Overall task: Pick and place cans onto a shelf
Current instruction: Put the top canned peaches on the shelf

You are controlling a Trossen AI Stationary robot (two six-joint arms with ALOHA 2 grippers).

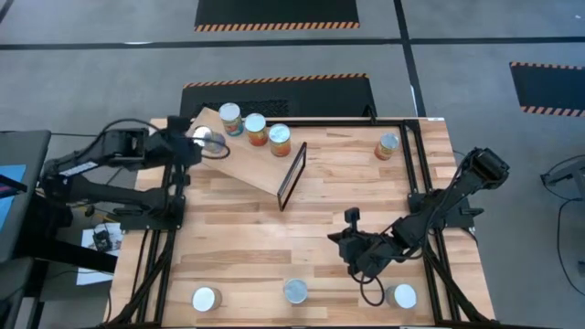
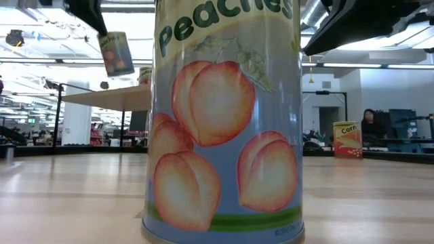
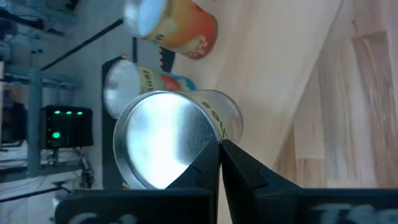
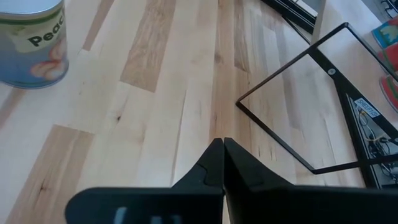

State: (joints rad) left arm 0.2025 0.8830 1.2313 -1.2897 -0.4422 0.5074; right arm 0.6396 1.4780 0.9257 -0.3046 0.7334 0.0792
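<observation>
1. While the left gripper (image 1: 203, 142) hangs over the far left end of the slanted light plywood shelf (image 1: 251, 164), we see our fingers clamped on a silver-lidded tin can (image 1: 210, 140), held above the board and tilted.
2. From the left wrist view the held can's shiny lid (image 3: 163, 140) faces the camera, with the dark fingertips (image 3: 217, 163) pressed against its rim.
3. Three more small cylindrical cans stand in a row along the shelf's far edge: one with a greenish label (image 1: 230, 118), then an orange-labelled one (image 1: 255, 129), then another orange one (image 1: 280, 139).
4. At the shelf's right end stands the thin black rectangular frame (image 1: 292, 176), upright.
5. One can (image 1: 388, 146) stands alone near the far right corner of the slatted wooden table (image 1: 311, 238).
6. Three cans stand along the table's near edge: one at the left corner (image 1: 206, 299), one blue peach-labelled can (image 1: 296, 291) in the middle, one toward the right corner (image 1: 401, 296).
7. Our right gripper (image 1: 352, 245) waits low over the near right part of the table, well apart from the shelf; its fingers (image 4: 221, 163) are pressed together, holding nothing.
8. In the low view the peach can (image 2: 224, 122) fills the middle, and the held can (image 2: 116, 53) hangs above the shelf behind it.
</observation>
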